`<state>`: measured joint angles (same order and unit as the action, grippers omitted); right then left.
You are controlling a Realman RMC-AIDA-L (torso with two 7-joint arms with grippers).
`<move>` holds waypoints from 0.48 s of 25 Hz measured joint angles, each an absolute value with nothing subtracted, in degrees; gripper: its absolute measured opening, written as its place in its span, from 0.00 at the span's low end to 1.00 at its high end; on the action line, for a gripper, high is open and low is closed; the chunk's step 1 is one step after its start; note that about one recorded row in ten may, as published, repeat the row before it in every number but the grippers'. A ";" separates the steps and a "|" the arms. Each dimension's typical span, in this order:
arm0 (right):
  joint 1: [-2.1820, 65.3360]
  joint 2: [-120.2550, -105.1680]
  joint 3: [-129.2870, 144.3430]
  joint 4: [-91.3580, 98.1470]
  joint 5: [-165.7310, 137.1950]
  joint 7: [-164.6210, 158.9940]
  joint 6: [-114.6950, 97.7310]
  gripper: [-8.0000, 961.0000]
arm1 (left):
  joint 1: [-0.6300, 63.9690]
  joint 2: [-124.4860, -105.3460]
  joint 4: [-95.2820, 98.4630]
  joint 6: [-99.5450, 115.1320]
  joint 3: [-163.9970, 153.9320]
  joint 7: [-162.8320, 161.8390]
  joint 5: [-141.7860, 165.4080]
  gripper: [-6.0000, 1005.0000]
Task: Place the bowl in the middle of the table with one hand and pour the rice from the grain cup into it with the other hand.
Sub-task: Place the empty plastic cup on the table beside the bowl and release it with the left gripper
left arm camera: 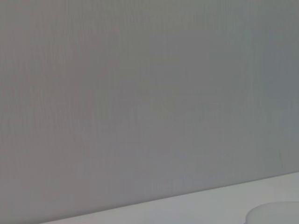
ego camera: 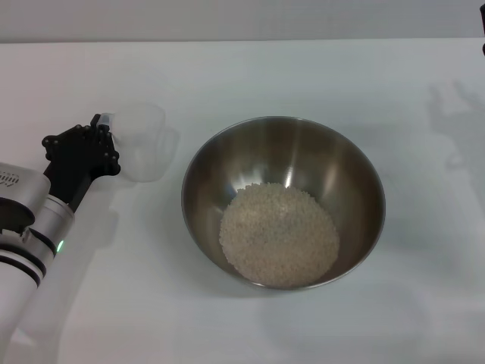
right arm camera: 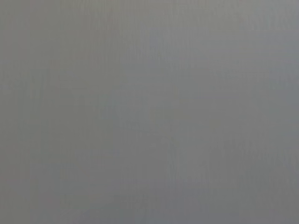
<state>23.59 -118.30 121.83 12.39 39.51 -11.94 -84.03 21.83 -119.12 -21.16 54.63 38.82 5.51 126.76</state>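
Leftward, left hand [ego camera: 106, 144] grips grain cup [ego camera: 142, 141].

- One large round stainless-steel mixing bowl [ego camera: 283, 201], shiny grey, stands on the table.
- One plain white flat tabletop [ego camera: 242, 76] lies under the bowl.
- One pale heap of small whitish rice grains [ego camera: 279, 233] lies inside the bowl.
- One small clear plastic grain cup [ego camera: 142, 140] sits to the left of the bowl.
- One black two-fingered left gripper [ego camera: 97, 144] on a silver-grey arm is at the cup, left of the bowl.
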 joint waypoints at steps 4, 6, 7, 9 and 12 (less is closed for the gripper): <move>23.80 -118.30 121.82 12.28 39.46 -12.35 -84.03 0.45 | 21.57 -119.17 -21.31 54.42 38.85 5.09 126.74 0.07; 23.87 -118.30 121.82 12.22 39.45 -12.38 -84.03 0.45 | 21.57 -119.17 -21.31 54.42 38.85 5.09 126.74 0.07; 23.94 -118.27 121.85 12.14 39.42 -12.38 -84.03 0.45 | 21.20 -119.16 -21.26 54.44 38.95 3.01 126.73 0.07; 23.99 -118.25 121.87 12.09 39.42 -12.38 -84.03 0.45 | 20.85 -119.03 -20.90 54.51 38.96 0.18 126.73 0.07; 24.08 -118.21 121.89 12.04 39.40 -12.39 -83.90 0.45 | 20.35 -118.89 -20.71 54.52 38.80 -1.03 126.76 0.07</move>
